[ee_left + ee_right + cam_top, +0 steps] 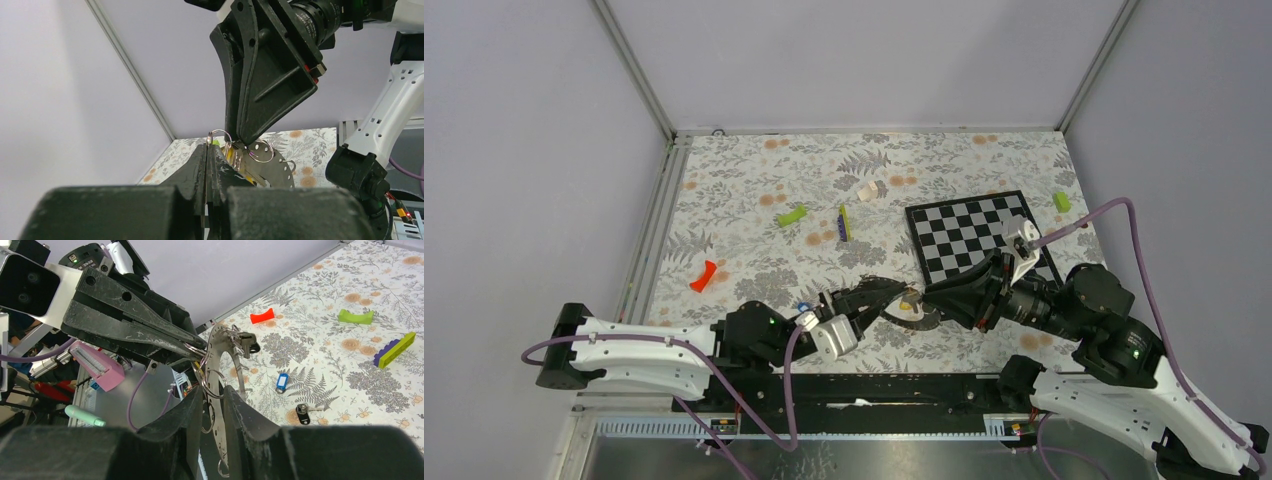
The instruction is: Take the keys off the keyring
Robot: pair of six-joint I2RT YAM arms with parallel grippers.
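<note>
A red curved piece (703, 276) lies toward the left edge of the counter. Right of it and farther back sit a lime-green block (792, 215) and a thin yellow-green and purple stick (844, 222), near each other but apart. Closer to the near edge, a loose blue-tagged key (282, 381) and a loose black-tagged key (302, 411) lie flat on the flowered cloth, apart from each other and off the hoop. Around the middle of the near edge, the left gripper (208, 146) has its fingers pressed together and pinches a small wire loop (219, 130) at their tips. The loop sits right against the keyring (216, 352), a flat grey metal hoop with holes along its band, held on edge between the two grippers. Keys on it include one with a yellow tag (231, 156) and a dark key head (248, 340) at its upper rim. The right gripper (214, 395) is partly open at the hoop's band, one finger on each side. Beyond it, toward the right edge, lies the checkered board (979, 238), and a second lime-green block (1061, 201) sits near the far right corner.
</note>
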